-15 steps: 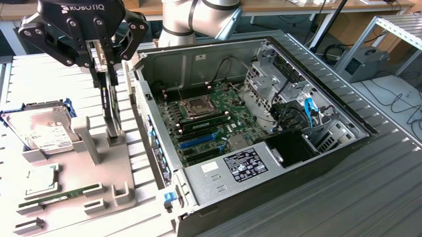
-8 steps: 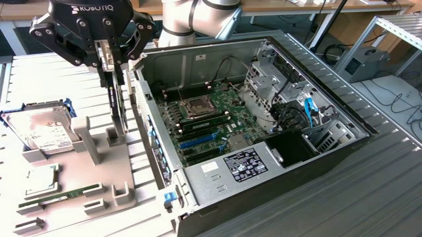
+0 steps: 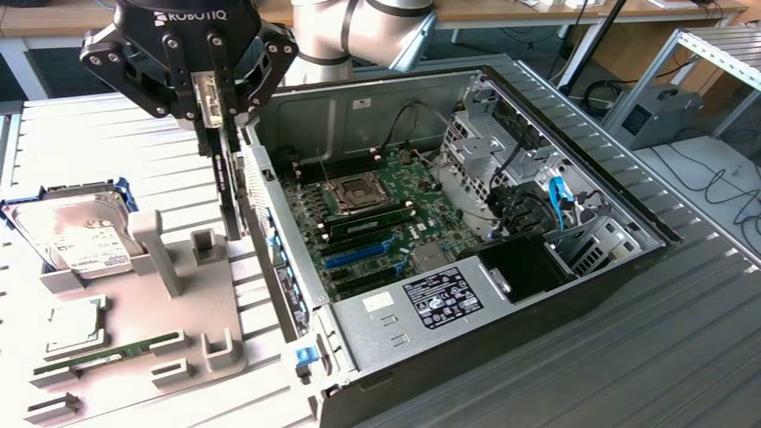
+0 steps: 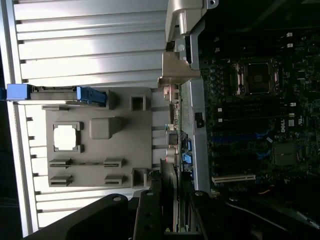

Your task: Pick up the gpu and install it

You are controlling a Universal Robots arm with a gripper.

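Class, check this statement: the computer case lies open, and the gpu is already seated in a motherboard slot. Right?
Wrong on the gpu: the exterior view shows it held in the gripper jaws, outside the computer case, beside the grey fixture. The case does lie open.

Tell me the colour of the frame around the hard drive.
Blue; the hard drive frame shows it best in the wrist view.

ROBOTIQ stands in white letters on the gripper (image 3: 224, 187).
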